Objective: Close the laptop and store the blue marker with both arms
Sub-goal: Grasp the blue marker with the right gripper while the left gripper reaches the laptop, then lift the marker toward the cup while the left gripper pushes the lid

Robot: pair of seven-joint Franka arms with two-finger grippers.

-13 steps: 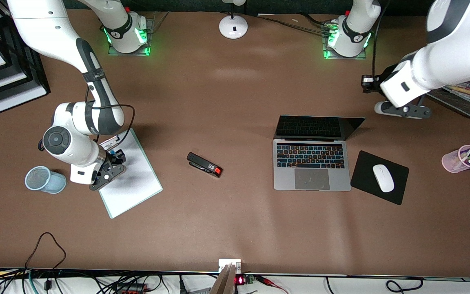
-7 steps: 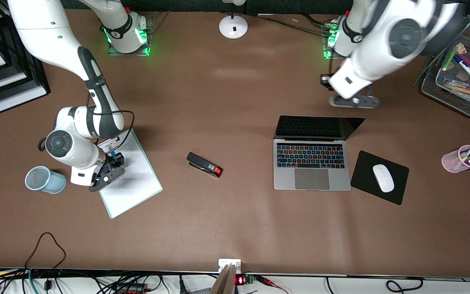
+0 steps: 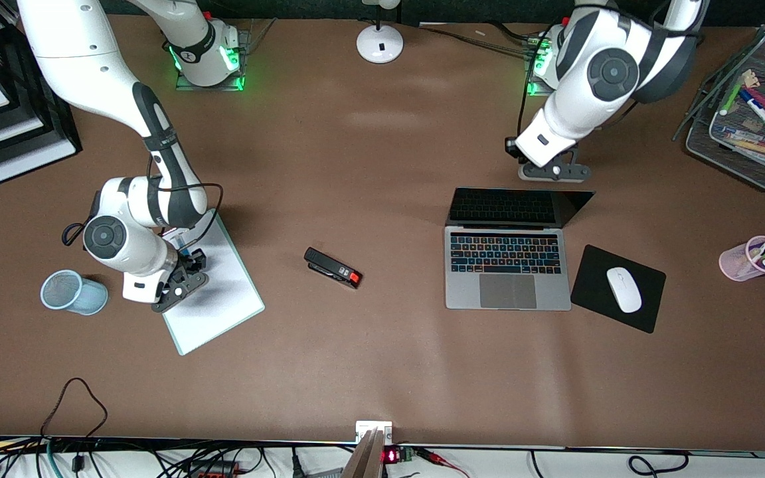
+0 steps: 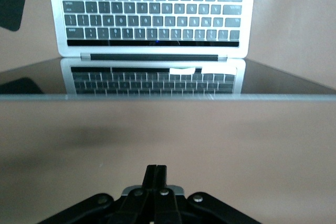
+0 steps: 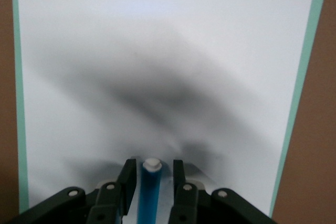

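Your two claws at work over the brown surface [image 3: 382, 199].
Right claw [image 5: 151, 182] straddled the sky-blue marker [image 5: 149, 192] over the white clipboard [image 5: 157, 51]; left claw [image 4: 156, 174], pressed together, hung just above the open silver-grey laptop [image 3: 507, 265] lid's top edge.

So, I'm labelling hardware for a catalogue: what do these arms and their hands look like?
Both arms are glossy white with dark grey joint bands and round grey caps. Left hand and right hand are black with two fingers. A black cable loops along the right arm. Bases glow green.
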